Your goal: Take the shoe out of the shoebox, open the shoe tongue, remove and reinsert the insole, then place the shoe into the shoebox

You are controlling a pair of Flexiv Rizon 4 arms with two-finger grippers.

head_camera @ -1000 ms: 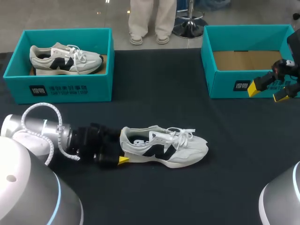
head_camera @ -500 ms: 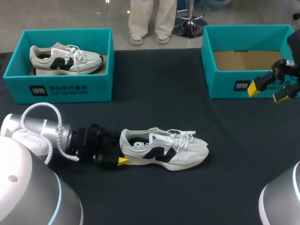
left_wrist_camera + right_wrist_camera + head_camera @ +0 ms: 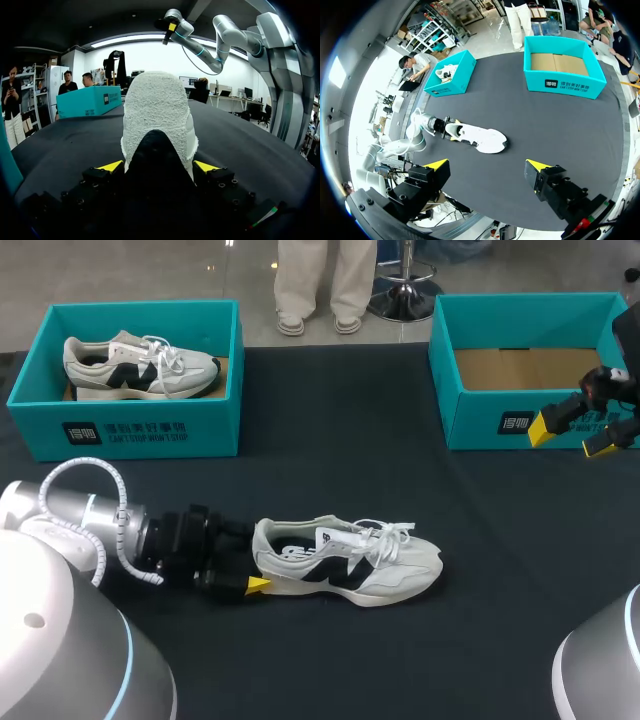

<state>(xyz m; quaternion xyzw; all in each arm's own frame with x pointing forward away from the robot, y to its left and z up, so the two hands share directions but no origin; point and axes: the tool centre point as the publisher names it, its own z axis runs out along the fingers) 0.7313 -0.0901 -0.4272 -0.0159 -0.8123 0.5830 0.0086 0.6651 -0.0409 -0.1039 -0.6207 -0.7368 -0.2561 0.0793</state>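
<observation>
left gripper (image 3: 158, 166) low on the table (image 3: 330, 420), jaws spread to heel width, both yellow tips pressed against the shoe (image 3: 350, 562) heel from either side: gripping it. shoe rests on its sole on the table, front middle, toe toward the right, outside the boxes. right gripper (image 3: 572, 434) hangs before the right box (image 3: 480, 422), jaws wide apart, touching nothing.

Print on the two shoeboxes
The left shoebox (image 3: 200, 436), at the table's (image 3: 330, 430) far left corner, bears a dark square mark and dark lettering on its front wall; the right shoebox (image 3: 470, 425) likewise (too small to read).
</observation>
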